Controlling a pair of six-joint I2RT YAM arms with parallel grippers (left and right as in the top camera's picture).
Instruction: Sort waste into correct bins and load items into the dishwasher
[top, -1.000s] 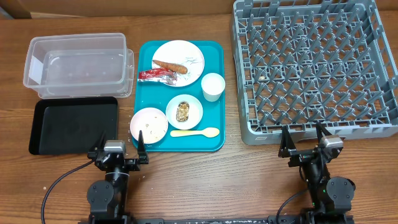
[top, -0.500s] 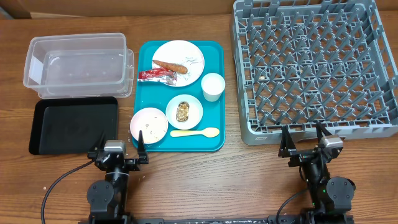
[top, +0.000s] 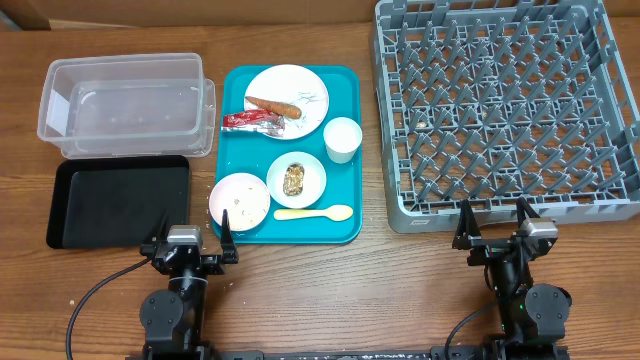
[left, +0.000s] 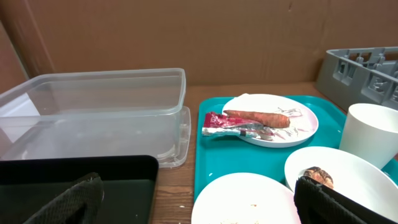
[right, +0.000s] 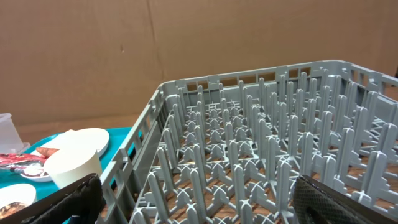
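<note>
Cardboard walls back a wooden table (top: 300, 290); on it a teal tray (top: 240, 150) carries the pale plate (top: 305, 80) with the carrot (top: 272, 104), the red wrapper (top: 250, 120) at its rim, a white cup (top: 342, 138), a small white bowl (top: 310, 168) holding a brown chunk (top: 294, 179), a pink bowl (top: 240, 200) and a yellow spoon (top: 315, 213); the clear tub (top: 125, 105) and black tray (top: 115, 200) lie to its left, the grey rack (top: 500, 110) to its right; the left gripper (top: 196, 228) and right gripper (top: 492, 222) sit at the near edge, jaws spread wide and empty.

A narrow strip of bare table (top: 371, 150) is lying open between the teal serving tray (top: 345, 190) and the grey dish rack (top: 500, 213), whose front wall is standing right before the right gripper (top: 491, 225). The white cup (top: 342, 139) is rising tallest at the tray's right edge, and the clear tub (top: 125, 65) is walling off the far left
</note>
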